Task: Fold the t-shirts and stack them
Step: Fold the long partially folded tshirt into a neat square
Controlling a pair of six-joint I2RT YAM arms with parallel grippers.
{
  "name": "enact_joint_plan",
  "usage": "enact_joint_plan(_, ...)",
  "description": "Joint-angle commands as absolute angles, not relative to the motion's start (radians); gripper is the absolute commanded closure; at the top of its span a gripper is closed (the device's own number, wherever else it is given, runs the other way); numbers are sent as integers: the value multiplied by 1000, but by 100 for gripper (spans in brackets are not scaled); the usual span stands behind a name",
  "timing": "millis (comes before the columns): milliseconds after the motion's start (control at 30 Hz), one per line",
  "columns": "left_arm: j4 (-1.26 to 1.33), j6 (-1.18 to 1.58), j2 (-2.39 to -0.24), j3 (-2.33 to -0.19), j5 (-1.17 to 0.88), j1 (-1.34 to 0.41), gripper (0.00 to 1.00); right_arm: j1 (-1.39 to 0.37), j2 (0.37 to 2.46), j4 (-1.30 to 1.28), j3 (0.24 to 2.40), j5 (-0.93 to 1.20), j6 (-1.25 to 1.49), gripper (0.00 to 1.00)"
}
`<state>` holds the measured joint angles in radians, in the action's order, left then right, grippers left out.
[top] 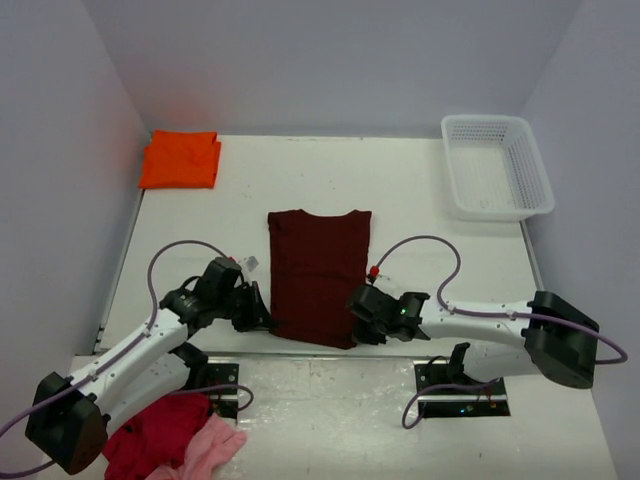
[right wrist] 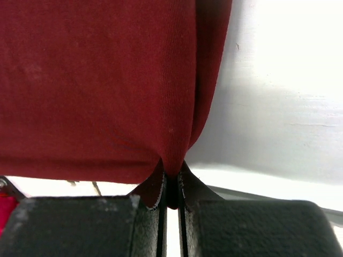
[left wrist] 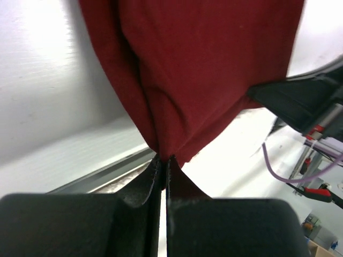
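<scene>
On your white tabletop [top: 420, 200], the large dark maroon cloth t-shirt [top: 318, 275] lies folded lengthwise, near-centre. The bright orange cloth t-shirt [top: 181, 159] sits folded at the far left corner. Your left hand [left wrist: 162, 166] and right hand [right wrist: 171, 179] are each clamped tight on the maroon shirt's near corners.

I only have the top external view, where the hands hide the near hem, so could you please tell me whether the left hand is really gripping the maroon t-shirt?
Observer: Yes. The left wrist view shows the left hand shut on a bunched corner of the maroon t-shirt.
Operator: Thank you. And the right hand, please?
Observer: The right wrist view shows the right hand shut too, with a small fold of the maroon t-shirt's edge pinched between its fingertips.
</scene>
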<state>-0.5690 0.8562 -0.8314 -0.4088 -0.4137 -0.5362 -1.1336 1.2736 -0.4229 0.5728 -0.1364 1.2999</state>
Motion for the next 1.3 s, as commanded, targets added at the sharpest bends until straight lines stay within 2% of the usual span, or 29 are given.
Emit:
enact_joint_plan(0,-660,874,-789,-460,-428,-535,100,-1140,1244,-575,589,-184,1255,100)
enact_joint_plan(267,-758,884,-686,-477,-437,-538,100,-1209,1198,-656,632,-193,1304,100)
enact_joint_plan(733,-870,894,-571,-532,-428,-538,100,-1423,1170,-966,775,-382,1561,100)
enact_joint_plan(967,-887,873,-615,-661,-354,-538,100,-1402,1183,-1133,905,-488,1560,100)
enact_joint_plan(1267,-760,805,-892,-914,-196,-538,100,-1158,1235,-1123,1060,-540,1259,100)
